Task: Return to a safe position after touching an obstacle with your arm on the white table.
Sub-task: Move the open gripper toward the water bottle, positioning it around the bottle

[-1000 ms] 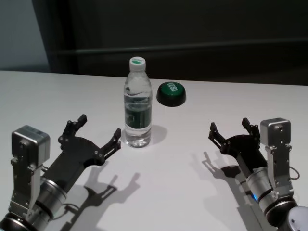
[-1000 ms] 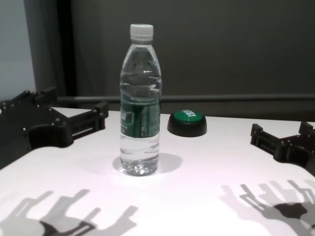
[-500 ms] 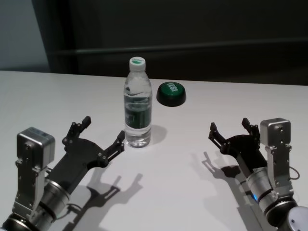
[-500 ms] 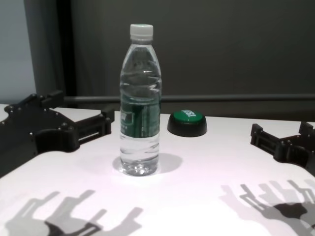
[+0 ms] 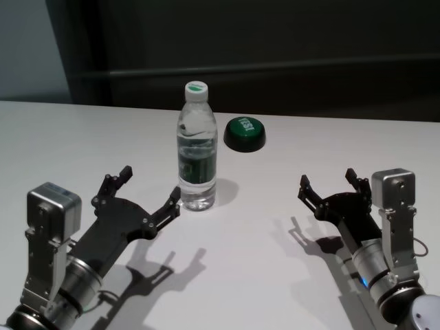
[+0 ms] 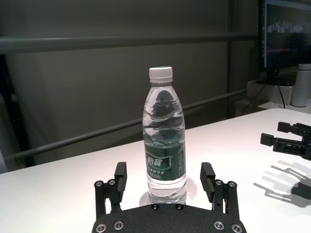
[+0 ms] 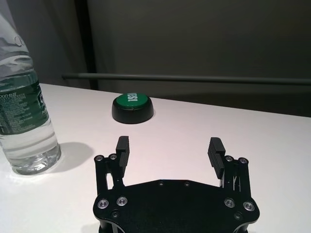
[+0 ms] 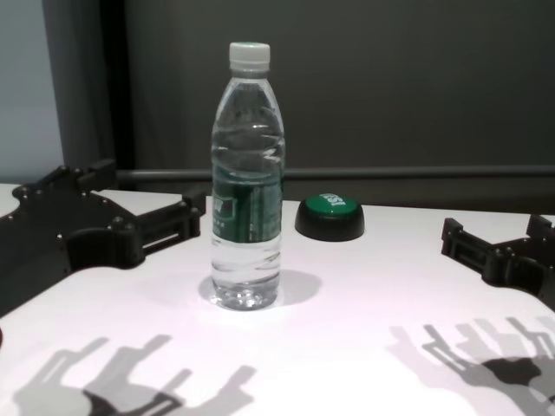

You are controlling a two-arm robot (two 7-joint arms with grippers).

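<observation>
— On the white table point(image 5: 289, 151), how far along is the touch-and-retreat?

— Judging by position, contact looks imminent or just made: the left gripper point(image 5: 148, 192), fingers spread and empty, sits just beside the obstacle point(image 5: 196, 148); retreat remains. The right gripper point(image 5: 330, 184) waits well apart, also spread.

— And the bottle?

— Upright mid-table, clear, water-filled, white-capped, green-banded.
</observation>
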